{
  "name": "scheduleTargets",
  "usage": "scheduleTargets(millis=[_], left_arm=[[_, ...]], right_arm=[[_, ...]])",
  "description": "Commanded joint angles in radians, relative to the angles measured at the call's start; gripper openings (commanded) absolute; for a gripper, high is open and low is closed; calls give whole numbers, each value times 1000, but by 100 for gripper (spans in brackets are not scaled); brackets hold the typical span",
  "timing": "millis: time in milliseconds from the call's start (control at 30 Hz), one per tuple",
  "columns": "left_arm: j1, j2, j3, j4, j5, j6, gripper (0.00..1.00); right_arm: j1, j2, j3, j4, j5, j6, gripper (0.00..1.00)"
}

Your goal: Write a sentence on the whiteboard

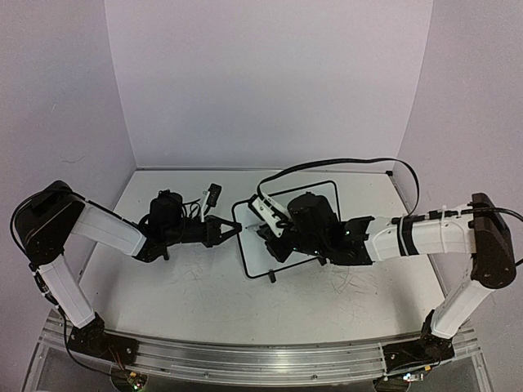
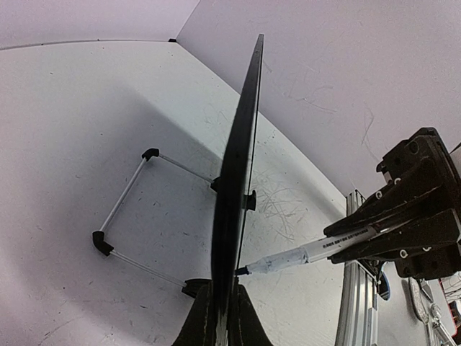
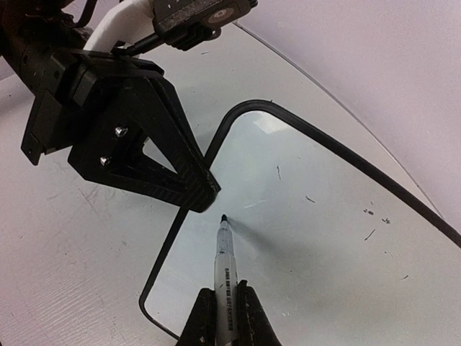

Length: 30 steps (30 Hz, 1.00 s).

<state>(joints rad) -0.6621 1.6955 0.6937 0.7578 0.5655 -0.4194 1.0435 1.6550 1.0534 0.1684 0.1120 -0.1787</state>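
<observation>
Looked like the very start of the writing step: left pincer point(image 1: 233, 230) clamped on the left edge of the whiteboard point(image 3: 324, 216) mid-tabletop point(image 1: 204, 294), right pincer point(image 3: 225, 317) closed around a marker point(image 3: 223, 259), tip at the surface (board basically blank). Next move would've needed light, steady strokes rightward.

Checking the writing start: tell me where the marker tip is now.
In the right wrist view, the marker, held in the right gripper, has its tip on the whiteboard near its left edge, beside the left gripper.
</observation>
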Motion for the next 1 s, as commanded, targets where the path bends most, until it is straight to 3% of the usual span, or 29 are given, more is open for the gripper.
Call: scheduleTargets(millis=[0,967], left_arm=[[2,-31,-2,-58,-8,11,0],[2,-41,-3,-62,-11,14,0]], right_arm=[[3,22,28,16,23,18,0],[8,17,1,-18,27,52,0]])
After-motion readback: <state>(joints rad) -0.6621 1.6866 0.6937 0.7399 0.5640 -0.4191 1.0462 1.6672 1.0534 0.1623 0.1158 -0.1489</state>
